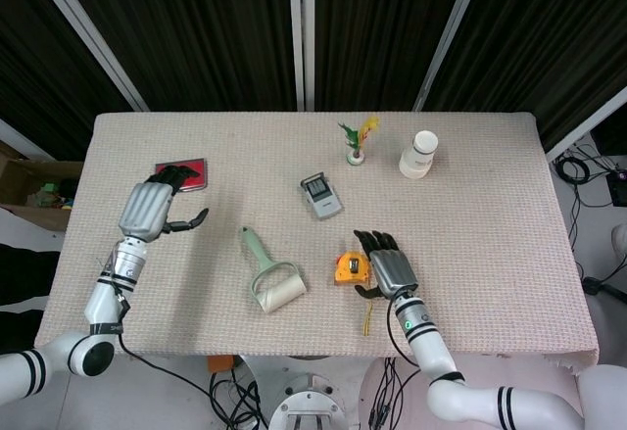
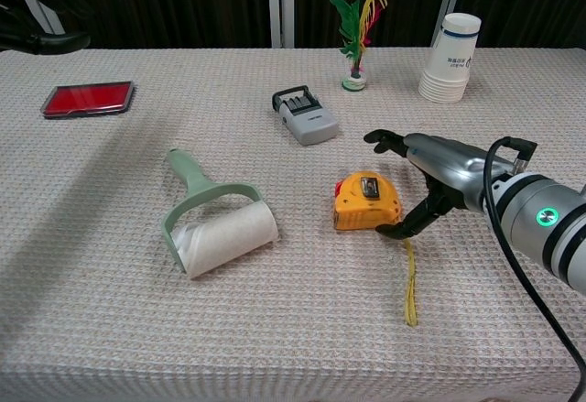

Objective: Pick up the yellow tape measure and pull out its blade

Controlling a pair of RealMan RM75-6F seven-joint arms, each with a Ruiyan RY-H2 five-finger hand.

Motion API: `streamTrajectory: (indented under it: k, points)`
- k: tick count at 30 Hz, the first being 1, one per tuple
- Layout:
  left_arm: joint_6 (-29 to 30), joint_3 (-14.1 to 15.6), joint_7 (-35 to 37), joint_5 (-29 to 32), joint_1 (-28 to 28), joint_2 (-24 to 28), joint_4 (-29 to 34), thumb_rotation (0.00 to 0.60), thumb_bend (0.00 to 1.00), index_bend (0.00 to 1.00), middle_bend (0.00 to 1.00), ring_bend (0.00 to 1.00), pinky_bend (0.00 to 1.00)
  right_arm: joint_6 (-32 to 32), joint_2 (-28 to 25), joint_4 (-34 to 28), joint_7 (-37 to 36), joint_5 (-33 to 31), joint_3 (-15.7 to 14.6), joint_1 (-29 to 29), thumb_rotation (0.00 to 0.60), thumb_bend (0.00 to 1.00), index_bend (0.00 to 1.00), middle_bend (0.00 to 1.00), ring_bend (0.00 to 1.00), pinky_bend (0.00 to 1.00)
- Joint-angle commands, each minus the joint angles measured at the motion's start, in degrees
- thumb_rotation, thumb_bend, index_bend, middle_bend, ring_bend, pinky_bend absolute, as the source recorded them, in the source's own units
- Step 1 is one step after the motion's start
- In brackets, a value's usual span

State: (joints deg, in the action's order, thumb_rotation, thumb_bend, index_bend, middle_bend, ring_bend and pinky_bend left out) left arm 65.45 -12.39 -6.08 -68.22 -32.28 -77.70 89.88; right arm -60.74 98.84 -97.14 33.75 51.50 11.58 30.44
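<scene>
While the right hand point(image 2: 438, 175) spreads wide just beside the yellow tape measure point(image 2: 367, 202) near the table's front edge, thumb touching it; the left hand point(image 1: 149, 209) hovers half-curled, empty

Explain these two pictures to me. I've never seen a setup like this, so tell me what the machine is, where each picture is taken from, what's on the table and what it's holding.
This is a robot with two arms, each ending in a humanlike hand, steered remotely by a person. One picture looks down from its head, the other looks forward from its chest.

On the cloth-covered table lie a yellow tape measure with a yellow wrist strap attached, a green lint roller, a grey stamp-like device, a red flat case, a feather shuttlecock and a stack of paper cups.

The right hand reaches around the tape measure, its fingers spread, not yet gripping. The left hand hovers near the red case, holding nothing.
</scene>
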Motion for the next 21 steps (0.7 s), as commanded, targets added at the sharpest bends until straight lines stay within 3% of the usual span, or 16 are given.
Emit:
streamTrajectory:
  k: [1, 7, 21]
  points:
    - [-0.15, -0.05, -0.17, 0.09, -0.07, 0.15, 0.18, 0.280, 0.26, 0.24, 0.21, 0.15, 0.30, 0.98, -2.45, -3.65, 2.93, -3.65, 0.71, 2.16, 0.600, 0.18, 0.00, 0.14, 0.02, 0.00]
    - [-0.14, -0.09, -0.19, 0.02, -0.11, 0.11, 0.01, 0.282, 0.26, 0.24, 0.21, 0.15, 0.30, -3.14, -2.65, -5.99, 6.67, -6.28, 0.43, 3.71, 0.600, 0.20, 0.08, 0.21, 0.10, 0.00]
    - [-0.57, 0.15, -0.21, 0.21, 0.01, 0.26, -0.04, 0.286, 0.26, 0.24, 0.21, 0.15, 0.30, -7.90, -0.69, -6.09, 11.18, -10.49, -0.28, 6.93, 0.600, 0.20, 0.21, 0.26, 0.14, 0.00]
